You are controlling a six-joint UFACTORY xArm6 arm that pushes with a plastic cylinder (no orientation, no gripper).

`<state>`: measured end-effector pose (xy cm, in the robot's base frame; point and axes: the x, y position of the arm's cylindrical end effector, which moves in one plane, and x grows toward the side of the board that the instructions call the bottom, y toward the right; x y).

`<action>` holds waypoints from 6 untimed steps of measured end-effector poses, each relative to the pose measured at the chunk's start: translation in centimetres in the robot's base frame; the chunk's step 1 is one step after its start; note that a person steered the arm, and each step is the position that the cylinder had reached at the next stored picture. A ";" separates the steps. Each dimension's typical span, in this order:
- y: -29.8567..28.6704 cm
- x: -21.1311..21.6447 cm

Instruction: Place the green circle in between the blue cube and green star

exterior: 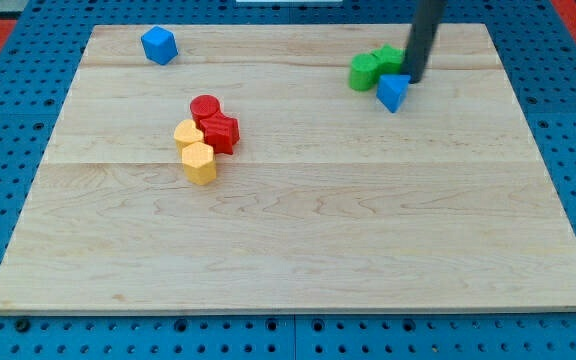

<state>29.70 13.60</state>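
The blue cube [158, 45] sits near the board's top left corner. Two green blocks touch each other at the top right. The left one [365, 71] has a round outline. The right one [390, 57] is partly hidden by the rod, and the left one is the circle and the right one the star. My tip [412, 80] is right beside the right green block, on its right side, just behind a blue triangular block [393, 92]. The cube is far to the left of the green pair.
A cluster left of centre holds a red circle [205, 106], a red block [221, 133], a yellow block [188, 133] and a yellow hexagonal block [199, 163]. The wooden board [368, 230] lies on a blue pegboard.
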 end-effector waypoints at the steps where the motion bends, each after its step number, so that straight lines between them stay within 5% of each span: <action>1: -3.9 -2.0; 3: -4.5 -4.7; 4: -3.2 -1.9; 6: -9.4 -1.5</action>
